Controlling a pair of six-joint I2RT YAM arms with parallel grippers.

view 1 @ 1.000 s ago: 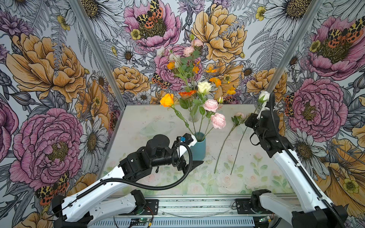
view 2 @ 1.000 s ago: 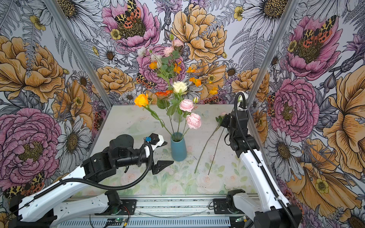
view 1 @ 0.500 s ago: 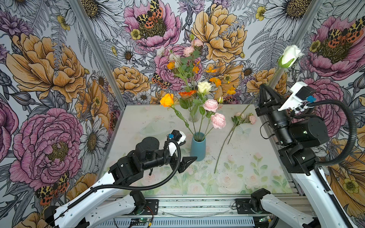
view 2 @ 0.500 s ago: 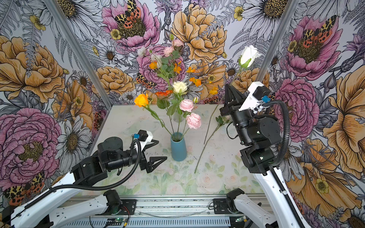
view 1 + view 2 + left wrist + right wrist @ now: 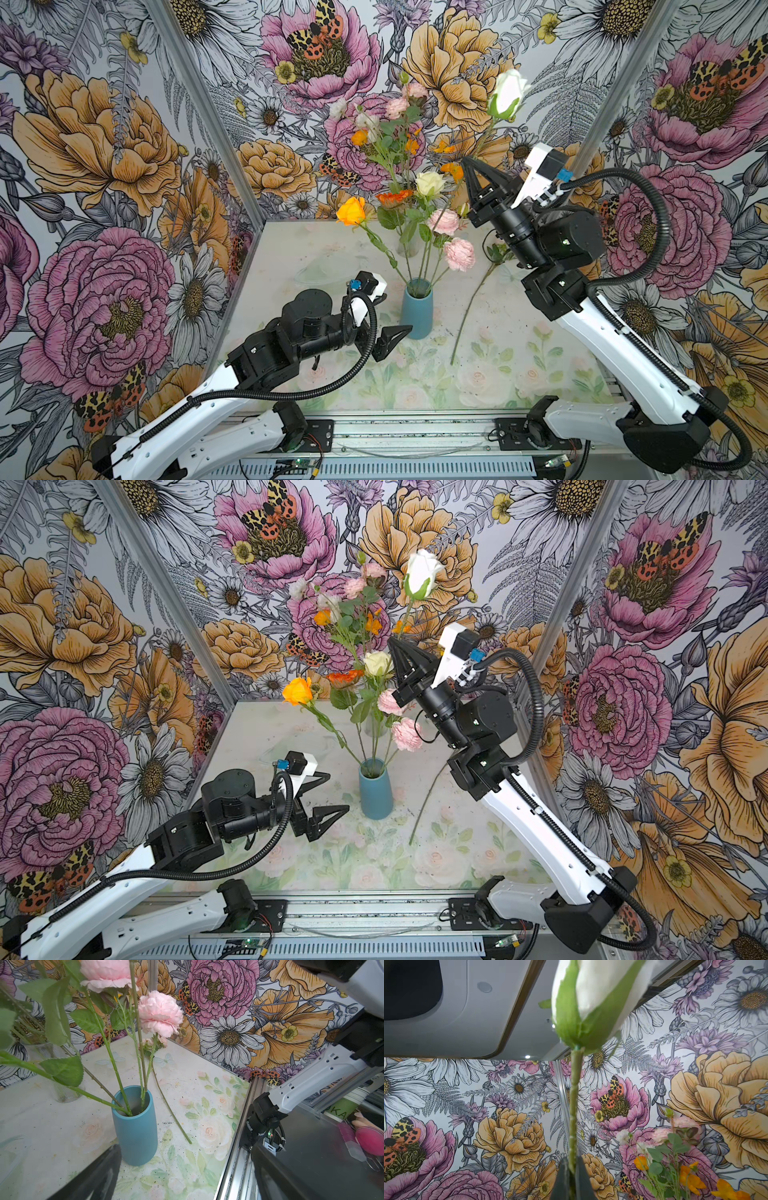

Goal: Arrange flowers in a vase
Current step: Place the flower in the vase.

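Right wrist view: my right gripper [image 5: 571,1179] is clamped on the thin green stem of the white rosebud [image 5: 591,1001], with the bud straight out past the fingertips, up in the air. Both top views show that flower held well above the pale painted tabletop [image 5: 299,237] and tilted. Its lower stem runs down in front of the pink blooms, in line with the other stems, so I can't tell where the cut end is. My left gripper [image 5: 338,791] is wide open and empty, well above the table, some way short of the tall blue ceramic vase [image 5: 417,309], apparently not touching it. Well past half by my read. The vase is upright and holds at least four stems: orange rose [image 5: 351,210], cream rose [image 5: 430,183], two pale pink ruffled blooms [image 5: 459,253]. An orange daisy-type head [image 5: 395,197] sits in the same cluster, and I can't tell which vase it's in. What's left is to get the white one's stem end into the vase mouth, which is below my right gripper and toward the left arm. After that comes one more thin-stemmed pink flower [image 5: 170,1105], lying flat on the table under my right arm, near the vase. A ribbed clear glass vase [image 5: 62,1093] beyond the blue one holds a mixed small bunch. It's unclear whether those are meant to move.
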